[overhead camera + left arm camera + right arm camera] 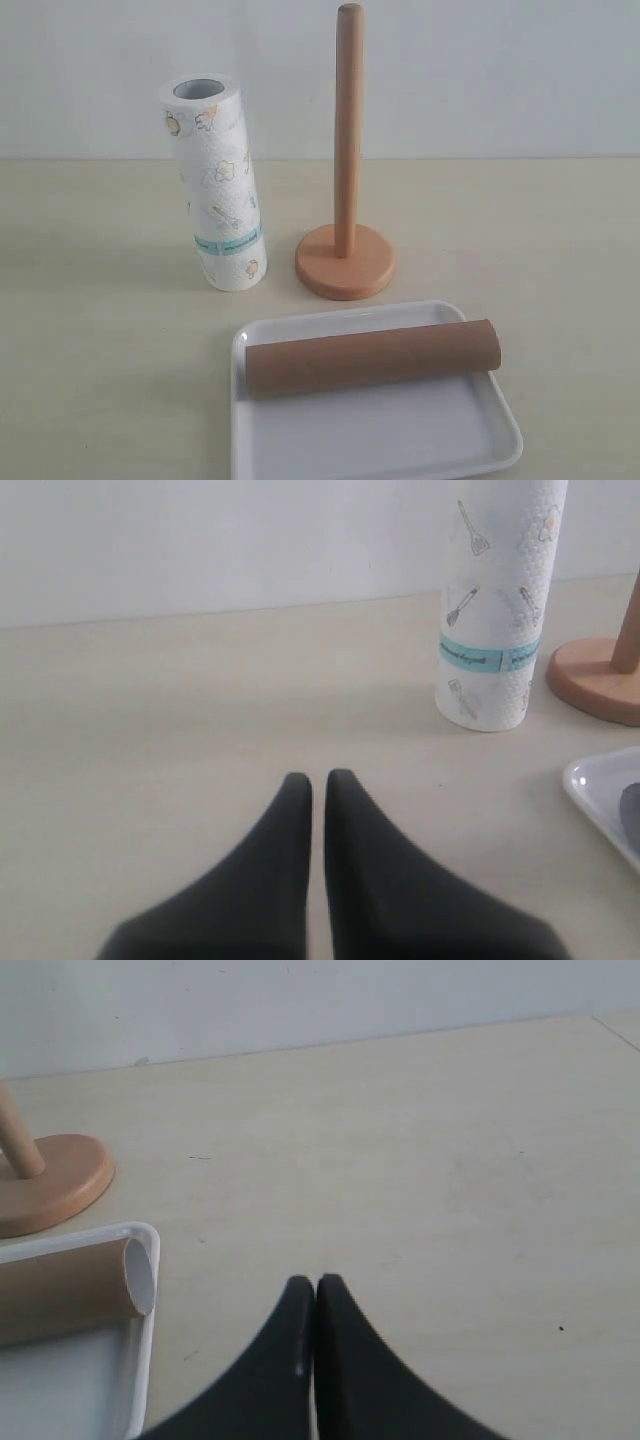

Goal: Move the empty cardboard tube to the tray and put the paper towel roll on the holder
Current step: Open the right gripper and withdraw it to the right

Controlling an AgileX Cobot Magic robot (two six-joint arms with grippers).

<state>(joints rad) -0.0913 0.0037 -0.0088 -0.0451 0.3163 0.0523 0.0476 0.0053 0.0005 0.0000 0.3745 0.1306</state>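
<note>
My bench (90, 330) carries one tray (400, 440). Behind it stands one holder (346, 262), its dowel upright. One paper towel roll (220, 190) stands on end just left of the holder, apart. One empty cardboard tube (370, 356) lies across the tray, long axis left-to-right, its right end overhanging the rim. My left hand (318, 780) and right hand (315, 1282) are clenched, empty.
</note>
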